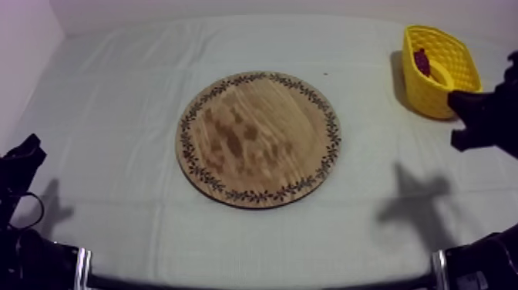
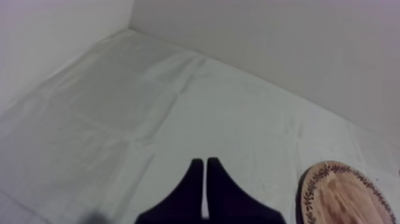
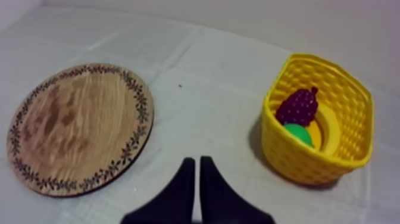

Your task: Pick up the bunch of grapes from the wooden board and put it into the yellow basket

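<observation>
Grapes [image 3: 296, 106], a knobbly dark purple bunch, lie inside the basket [image 3: 309, 161] at the tabletop [image 1: 116, 92]'s far right corner, resting on a smooth green fruit [image 3: 297, 134]. The right claw [image 3: 197, 162], clenched into a narrow black wedge, hangs near the basket's front wall, apart from it and from the bunch. The basket is yellow latticework with rounded corners. The round board [image 1: 258, 139], grained wood with a leaf-patterned rim, lies mid-tabletop on creased grey-white cloth. The left claw [image 2: 205, 162] is likewise clenched, near the left edge.
</observation>
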Action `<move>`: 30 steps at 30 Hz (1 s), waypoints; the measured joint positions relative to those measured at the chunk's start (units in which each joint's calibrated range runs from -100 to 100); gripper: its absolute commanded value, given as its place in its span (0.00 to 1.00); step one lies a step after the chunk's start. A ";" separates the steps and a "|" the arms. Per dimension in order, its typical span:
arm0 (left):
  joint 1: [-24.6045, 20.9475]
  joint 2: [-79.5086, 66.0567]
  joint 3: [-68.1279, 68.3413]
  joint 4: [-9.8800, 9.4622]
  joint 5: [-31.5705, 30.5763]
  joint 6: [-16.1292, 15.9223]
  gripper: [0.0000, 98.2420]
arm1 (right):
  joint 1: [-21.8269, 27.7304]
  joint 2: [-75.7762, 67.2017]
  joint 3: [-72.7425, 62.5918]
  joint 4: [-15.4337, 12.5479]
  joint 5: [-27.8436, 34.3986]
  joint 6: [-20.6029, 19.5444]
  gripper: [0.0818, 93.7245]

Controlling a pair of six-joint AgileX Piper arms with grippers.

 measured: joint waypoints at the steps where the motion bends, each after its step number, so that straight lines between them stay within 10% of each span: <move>1: 0.00 0.00 0.00 0.00 0.00 0.00 0.00 | 0.20 -1.31 1.56 -0.65 -0.22 0.31 0.00; 8: 0.00 0.00 0.00 0.00 0.00 0.00 0.00 | 0.81 -10.95 10.56 -1.91 -0.34 2.66 0.00; 20: 0.00 0.00 0.00 0.00 0.00 0.00 0.00 | -0.29 -24.42 14.62 9.53 9.67 -7.99 0.00; 30: 0.00 0.00 0.00 0.00 0.00 0.00 0.00 | 0.49 -29.17 15.16 12.64 10.23 -13.14 0.00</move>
